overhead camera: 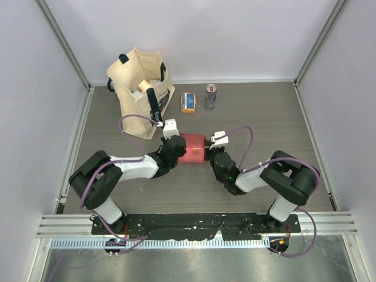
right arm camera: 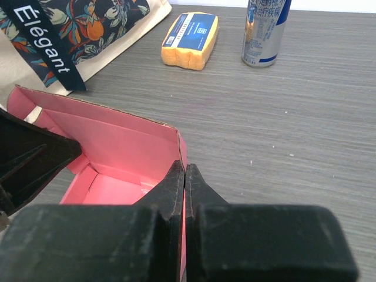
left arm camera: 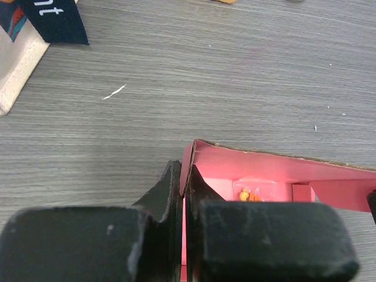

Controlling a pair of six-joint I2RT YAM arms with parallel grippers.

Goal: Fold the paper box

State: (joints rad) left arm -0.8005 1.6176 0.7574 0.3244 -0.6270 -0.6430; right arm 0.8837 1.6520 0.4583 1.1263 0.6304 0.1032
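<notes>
The paper box (overhead camera: pixel 192 148) is a small pinkish-red card box standing open at the middle of the table. My left gripper (overhead camera: pixel 174 148) is shut on its left wall (left arm camera: pixel 187 170), one finger inside and one outside. On the opposite side, my right gripper (overhead camera: pixel 215 154) is shut on the box's right wall (right arm camera: pixel 183 154) in the same way. The left wrist view looks into the pink inside of the box (left arm camera: pixel 264 173), where a small orange mark shows. Seen from the right wrist, the far wall and floor of the box (right arm camera: pixel 111 141) are visible, and the left gripper's dark fingers (right arm camera: pixel 29 161) are at the left edge.
A beige tote bag (overhead camera: pixel 141 88) with a dark strap stands at the back left, close behind the left gripper. An orange-and-blue packet (overhead camera: pixel 188 102) and a small can (overhead camera: pixel 211 96) sit behind the box. Metal frame rails run along both sides of the table.
</notes>
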